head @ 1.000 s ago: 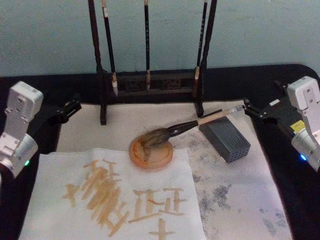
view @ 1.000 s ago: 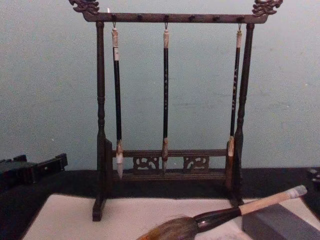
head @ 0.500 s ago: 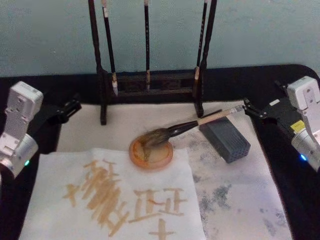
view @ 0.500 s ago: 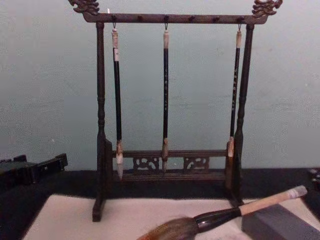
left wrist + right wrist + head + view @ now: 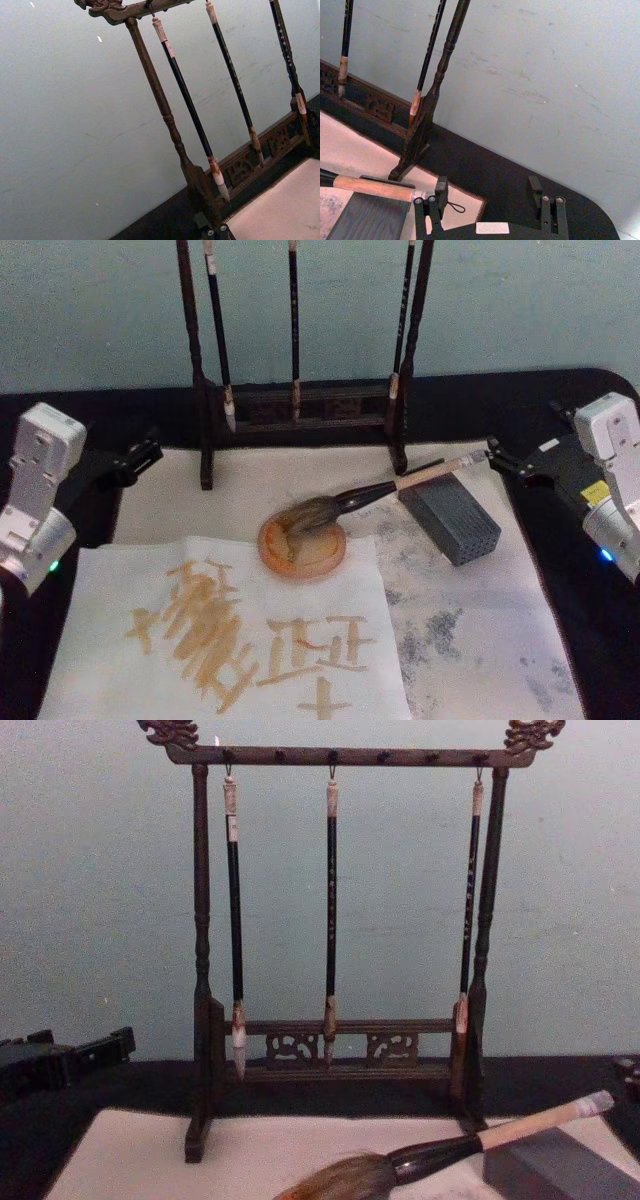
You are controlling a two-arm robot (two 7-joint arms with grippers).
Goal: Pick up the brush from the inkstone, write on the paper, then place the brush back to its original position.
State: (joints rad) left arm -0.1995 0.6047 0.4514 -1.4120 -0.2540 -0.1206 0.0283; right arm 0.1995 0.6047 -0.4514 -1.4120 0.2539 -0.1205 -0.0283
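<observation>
Right gripper (image 5: 487,189) wide open beside brush (image 5: 370,187)

Tan brush strokes cover the paper (image 5: 100,580) at the table's front left. Near its lower middle, two characters side by side (image 5: 320,648) resemble 正正. Just below them, at the sheet's edge, sits a cross-shaped mark (image 5: 325,706) like 十. The larger cluster of overlapping strokes (image 5: 200,625) to their left cannot be read. A small yellow label (image 5: 594,494) and a white label (image 5: 492,228) on the right gripper (image 5: 487,187) housing show nothing legible. Fine markings on the hanging slim brushes' black shafts (image 5: 331,910) are too small to read.
</observation>
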